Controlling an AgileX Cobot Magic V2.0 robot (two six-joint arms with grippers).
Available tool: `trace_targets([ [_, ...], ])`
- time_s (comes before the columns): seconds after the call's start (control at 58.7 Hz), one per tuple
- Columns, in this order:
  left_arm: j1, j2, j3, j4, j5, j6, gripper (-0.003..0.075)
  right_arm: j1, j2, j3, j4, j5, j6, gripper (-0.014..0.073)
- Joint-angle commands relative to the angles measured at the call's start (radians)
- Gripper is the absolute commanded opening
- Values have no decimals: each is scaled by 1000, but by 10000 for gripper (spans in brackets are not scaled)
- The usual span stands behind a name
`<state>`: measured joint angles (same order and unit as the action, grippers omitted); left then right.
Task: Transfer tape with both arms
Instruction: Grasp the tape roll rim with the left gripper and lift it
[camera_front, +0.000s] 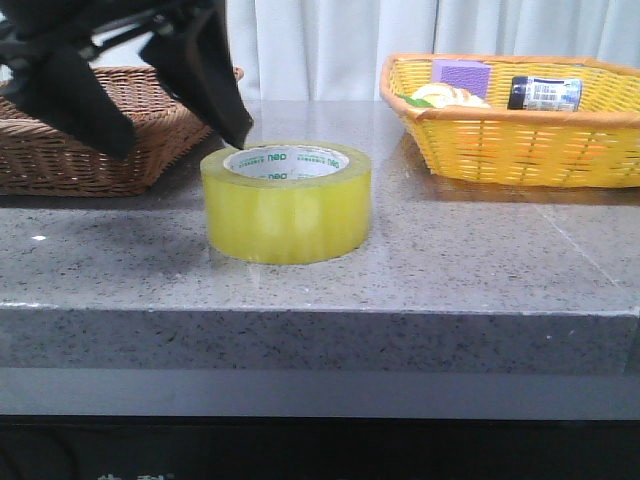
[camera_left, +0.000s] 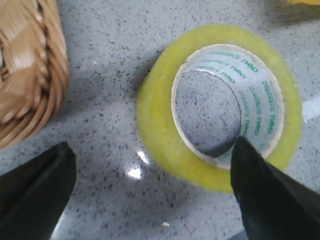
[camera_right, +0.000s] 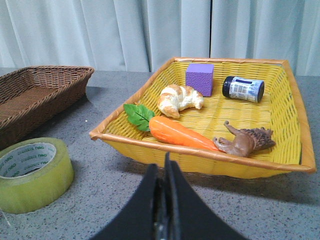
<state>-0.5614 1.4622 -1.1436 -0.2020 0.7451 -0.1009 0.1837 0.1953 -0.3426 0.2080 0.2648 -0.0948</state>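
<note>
Yellow packing tape (camera_front: 286, 204) lies flat on its side near the middle of a speckled grey stone table (camera_front: 450, 270), its white core printed in green and facing up. The left gripper (camera_front: 165, 85) hangs just above and in front of the roll's left edge with its black fingers spread wide; in the left wrist view one fingertip (camera_left: 252, 170) sits over the roll's rim while the other (camera_left: 42, 175) is over bare tabletop, and neither can be seen touching the tape. The right gripper (camera_right: 164, 200), visible only in its own wrist view, has its fingers pressed together on nothing, well apart from the roll. A brown wicker basket (camera_front: 90, 140) stands at the left of the table, just beside the tape. A yellow woven basket (camera_front: 520, 140) at the right holds a croissant (camera_right: 179, 98), a purple cube (camera_right: 199, 78), a carrot with green leaves (camera_right: 177, 132), a brown animal figure (camera_right: 245, 141) and a small dark bottle with a white-blue label (camera_right: 243, 89).
</note>
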Motion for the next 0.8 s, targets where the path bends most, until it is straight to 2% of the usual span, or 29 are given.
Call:
trace_targets([
  [0.0,-8,5,-55,-28,-52,-3,618,-6,8,-24,-6,-85,-5,-69],
  [0.545,-8,138,-127,-54,-66,-3,608,-6,8,-24,-6,-85,-5,-69],
  [0.648,-8,141,-127,-54,-66,-3,513,-6,8,-24,-6,-85,-5,-69],
  [0.784,-8,141,-127,-54,-66,-3,295,-6,8,-24,-6,-85,-5,-69],
])
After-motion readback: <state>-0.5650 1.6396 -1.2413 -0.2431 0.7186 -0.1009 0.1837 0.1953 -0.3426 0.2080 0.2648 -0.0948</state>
